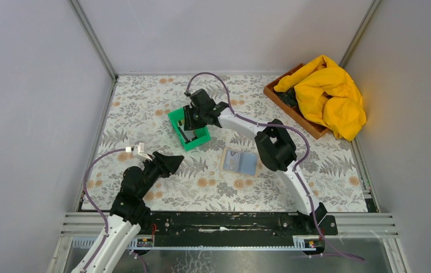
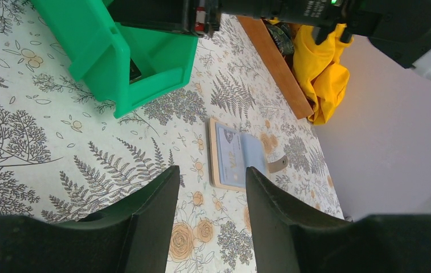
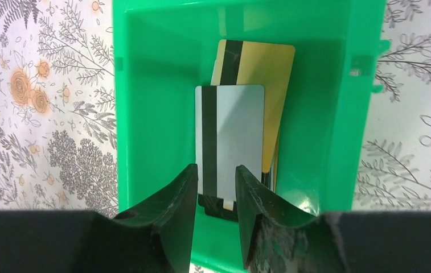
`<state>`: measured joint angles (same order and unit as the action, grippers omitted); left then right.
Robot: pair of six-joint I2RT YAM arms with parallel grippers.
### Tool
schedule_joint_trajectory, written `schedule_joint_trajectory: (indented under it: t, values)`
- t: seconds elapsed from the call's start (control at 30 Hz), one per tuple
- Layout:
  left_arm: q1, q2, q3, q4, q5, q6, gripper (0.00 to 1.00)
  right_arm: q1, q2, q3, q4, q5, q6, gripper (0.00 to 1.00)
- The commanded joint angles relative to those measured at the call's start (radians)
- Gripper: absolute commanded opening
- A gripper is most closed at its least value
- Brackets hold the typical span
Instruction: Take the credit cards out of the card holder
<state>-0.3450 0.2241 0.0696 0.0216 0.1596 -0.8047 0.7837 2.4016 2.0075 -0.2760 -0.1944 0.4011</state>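
Three pale grey walls [image 1: 31,85] with metal corner posts around a bench [image 1: 144,102] clothed in fern-and-flower print. At far right, a wooden tray [image 1: 299,116] under a crumpled yellow cloth [image 1: 329,94]. Left of centre, a green bin [image 3: 144,114] with the credit cards [image 3: 230,136] stacked inside; right jaws just above them, narrowly parted, gripping nothing. Mid-bench, the card holder [image 1: 239,162] flat and open. Near left, left jaws apart and empty.
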Motion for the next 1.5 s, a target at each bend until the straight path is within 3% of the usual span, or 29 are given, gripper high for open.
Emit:
schedule_joint_trajectory:
  t: [0.0, 0.3, 0.53, 0.63, 0.73, 0.77, 0.87, 1.03, 1.1, 1.33, 1.47]
  values:
    - [0.008, 0.015, -0.011, 0.073, 0.020, 0.015, 0.53, 0.036, -0.176, -0.042, 0.056, 0.080, -0.068, 0.38]
    - [0.008, 0.057, -0.014, 0.104, 0.032, 0.021, 0.54, 0.063, -0.379, -0.212, 0.130, 0.139, -0.088, 0.38]
    - [-0.008, 0.228, 0.018, 0.286, 0.162, 0.038, 0.64, 0.025, -0.718, -0.680, 0.280, 0.265, -0.113, 0.37]
    - [-0.083, 0.386, 0.065, 0.363, 0.127, 0.054, 0.64, 0.003, -0.886, -0.964, 0.388, 0.343, -0.099, 0.25]
    - [-0.232, 0.532, 0.141, 0.402, 0.023, 0.115, 0.63, -0.010, -0.998, -1.152, 0.457, 0.367, -0.090, 0.02]
    - [-0.276, 0.597, 0.178, 0.405, 0.001, 0.138, 0.63, -0.011, -1.022, -1.196, 0.467, 0.362, -0.087, 0.00]
    - [-0.347, 0.799, 0.287, 0.427, -0.005, 0.174, 0.62, -0.012, -1.066, -1.289, 0.477, 0.336, -0.080, 0.00]
    - [-0.356, 1.067, 0.473, 0.357, 0.016, 0.201, 0.59, -0.009, -1.127, -1.402, 0.496, 0.205, -0.089, 0.00]
    - [-0.354, 1.114, 0.507, 0.352, -0.006, 0.199, 0.59, -0.001, -1.162, -1.444, 0.491, 0.153, -0.081, 0.00]
    - [-0.320, 1.230, 0.590, 0.321, 0.009, 0.192, 0.60, 0.082, -1.248, -1.584, 0.436, 0.235, 0.023, 0.00]
    - [-0.312, 1.266, 0.535, 0.465, 0.101, 0.181, 0.62, 0.083, -1.261, -1.664, 0.427, 0.310, 0.092, 0.00]
